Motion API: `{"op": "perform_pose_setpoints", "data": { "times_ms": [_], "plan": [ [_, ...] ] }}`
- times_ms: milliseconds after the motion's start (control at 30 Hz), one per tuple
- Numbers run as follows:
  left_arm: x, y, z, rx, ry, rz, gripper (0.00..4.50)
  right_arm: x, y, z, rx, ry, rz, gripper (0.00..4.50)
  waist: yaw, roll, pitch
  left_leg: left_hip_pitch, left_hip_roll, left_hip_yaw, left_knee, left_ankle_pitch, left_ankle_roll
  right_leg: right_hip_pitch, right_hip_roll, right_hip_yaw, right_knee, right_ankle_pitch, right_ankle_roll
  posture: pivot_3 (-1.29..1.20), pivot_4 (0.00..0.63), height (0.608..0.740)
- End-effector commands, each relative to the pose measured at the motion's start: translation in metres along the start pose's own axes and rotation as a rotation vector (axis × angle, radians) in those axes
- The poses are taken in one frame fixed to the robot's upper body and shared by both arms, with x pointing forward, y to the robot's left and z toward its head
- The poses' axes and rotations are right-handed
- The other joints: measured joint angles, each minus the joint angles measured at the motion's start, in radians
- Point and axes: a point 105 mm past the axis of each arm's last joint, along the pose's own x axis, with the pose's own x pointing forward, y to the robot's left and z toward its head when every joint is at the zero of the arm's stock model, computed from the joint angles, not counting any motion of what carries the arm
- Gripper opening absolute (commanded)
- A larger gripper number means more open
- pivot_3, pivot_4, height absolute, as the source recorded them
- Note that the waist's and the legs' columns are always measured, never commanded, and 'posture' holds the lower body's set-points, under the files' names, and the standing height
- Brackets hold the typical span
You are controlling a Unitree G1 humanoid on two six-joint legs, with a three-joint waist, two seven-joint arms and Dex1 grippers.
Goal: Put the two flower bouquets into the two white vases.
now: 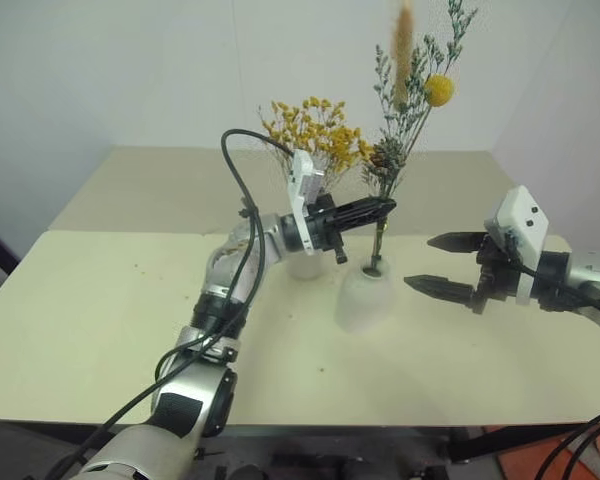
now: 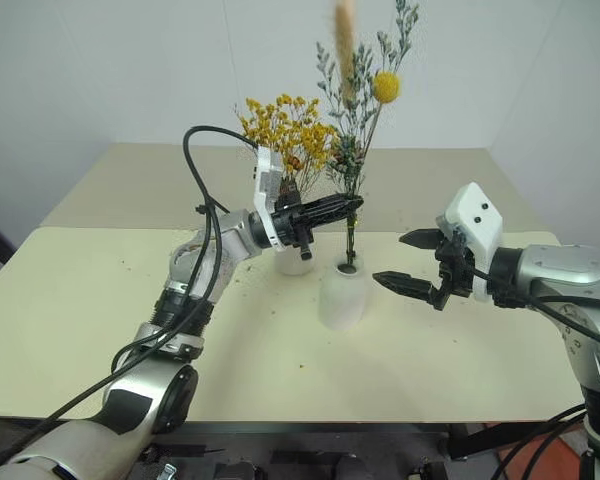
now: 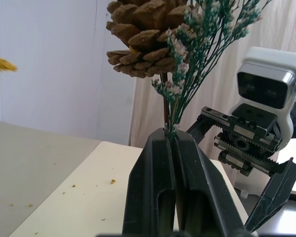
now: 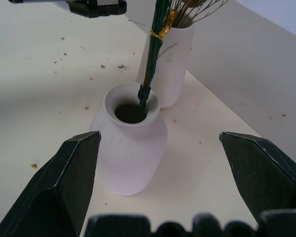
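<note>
Grey-green bouquet [image 1: 412, 95] upright, stem seemingly inside squat vase [image 1: 366, 297], left hand [image 1: 384, 208] grasping it, right hand [image 1: 438, 263] released.

Soft, even light is falling from above, casting faint shadows onto the surface [image 1: 100, 330]; the plume tip [image 1: 405, 40] is blurring, and nothing is glaring.

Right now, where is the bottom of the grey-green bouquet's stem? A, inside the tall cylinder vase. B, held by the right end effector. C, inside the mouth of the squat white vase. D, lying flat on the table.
C: the grey-green bouquet's stem ends inside the squat white vase's mouth.
</note>
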Motion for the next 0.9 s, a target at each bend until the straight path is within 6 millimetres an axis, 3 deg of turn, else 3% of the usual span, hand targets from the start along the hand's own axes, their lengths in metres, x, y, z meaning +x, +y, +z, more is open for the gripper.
{"op": "perform_pose_setpoints", "data": {
  "times_ms": [33,100,200,567,700,900],
  "plan": [
    [0.001,-0.008,0.002,0.052,0.012,-0.029,0.04,-0.01,-0.001,0.013,-0.05,-0.027,-0.037,4.5,0.0,0.0,0.0,0.0,0.0,0.0,0.0,0.0,0.0,0.0,0.0,0.0,0.0,0.0,0.0,0.0,0.15,0.74],
    [-0.002,-0.01,-0.003,0.06,0.035,-0.034,0.04,-0.01,-0.001,0.013,-0.049,-0.027,-0.038,4.5,-0.001,0.0,0.0,0.0,0.0,0.0,0.0,0.0,0.0,0.0,0.0,0.0,0.0,0.0,0.0,0.0,0.15,0.74],
    [-0.012,-0.012,-0.009,0.052,0.066,-0.016,0.75,-0.01,0.0,0.012,-0.045,-0.027,-0.039,4.5,-0.002,0.0,0.0,0.0,0.0,0.0,0.0,0.0,0.0,0.0,0.0,0.0,0.0,0.0,0.0,0.0,0.15,0.74],
    [-0.043,-0.015,-0.012,0.056,0.117,0.058,4.33,-0.003,-0.002,0.01,-0.034,-0.034,-0.018,4.5,0.01,0.0,0.0,0.001,0.0,0.0,0.0,0.0,0.0,0.0,0.0,0.0,0.0,0.0,0.0,0.0,0.15,0.74],
    [-0.059,-0.019,-0.011,0.054,0.139,0.083,4.47,-0.001,-0.002,0.009,-0.028,-0.033,-0.008,4.5,0.01,0.0,0.0,0.001,0.001,0.0,0.0,0.0,0.0,0.0,0.0,0.0,0.0,0.0,0.0,0.0,0.15,0.74],
    [-0.11,-0.027,-0.009,0.072,0.234,0.151,4.47,-0.006,-0.003,-0.001,0.002,-0.004,-0.002,4.5,0.005,0.0,0.0,0.001,0.002,0.001,0.0,0.0,0.0,0.0,0.001,0.0,0.001,0.0,0.0,0.0,0.15,0.74]
  ]
}}
